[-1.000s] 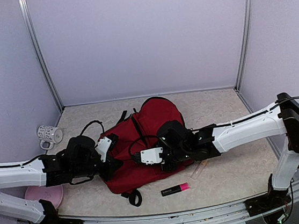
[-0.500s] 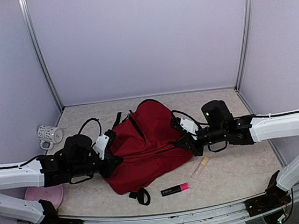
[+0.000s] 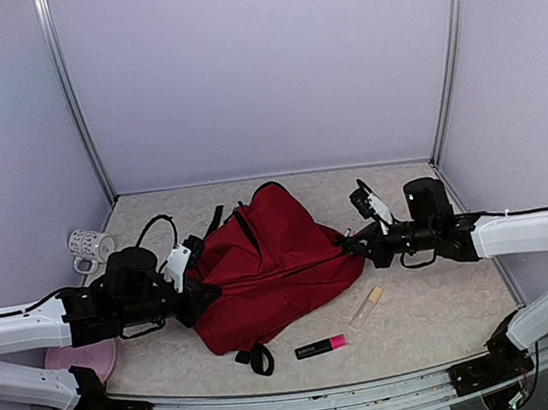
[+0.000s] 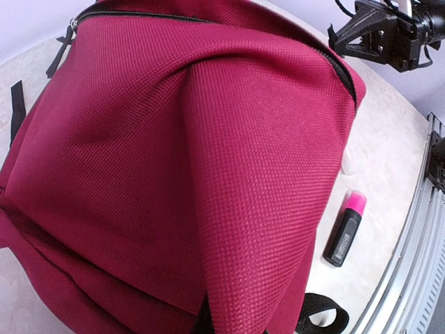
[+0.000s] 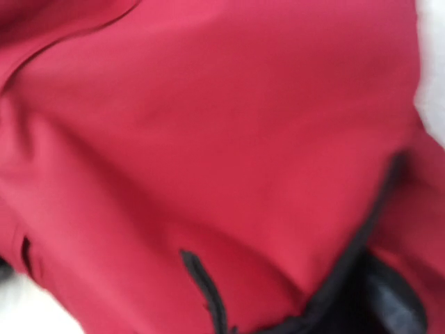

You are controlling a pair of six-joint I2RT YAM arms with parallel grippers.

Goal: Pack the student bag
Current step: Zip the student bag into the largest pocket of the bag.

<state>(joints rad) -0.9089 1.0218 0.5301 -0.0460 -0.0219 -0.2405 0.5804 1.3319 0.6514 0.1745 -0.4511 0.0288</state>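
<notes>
The student bag (image 3: pixel 270 260), a dark red backpack, lies on the table's middle, stretched between both arms. My left gripper (image 3: pixel 198 296) is shut on a fold of fabric at the bag's left edge. In the left wrist view that fold runs as a ridge down the bag (image 4: pixel 174 153) to the bottom edge. My right gripper (image 3: pixel 351 246) is shut on the bag's right edge, where the fabric is drawn to a point. The blurred right wrist view is filled with red fabric (image 5: pixel 208 125) and a black zipper line (image 5: pixel 361 236); its fingers are hidden.
A pink-capped black highlighter (image 3: pixel 321 345) lies in front of the bag, also in the left wrist view (image 4: pixel 345 229). A pale beige stick (image 3: pixel 369 305) lies right of it. A patterned mug (image 3: pixel 91 248) and a pink plate (image 3: pixel 79 361) are at the left. A black strap loop (image 3: pixel 260 358) trails forward.
The right arm has swung from over the bag's middle out to the right, pulling the bag's right edge with it. The left arm rose slightly. The bag is spread wider.
</notes>
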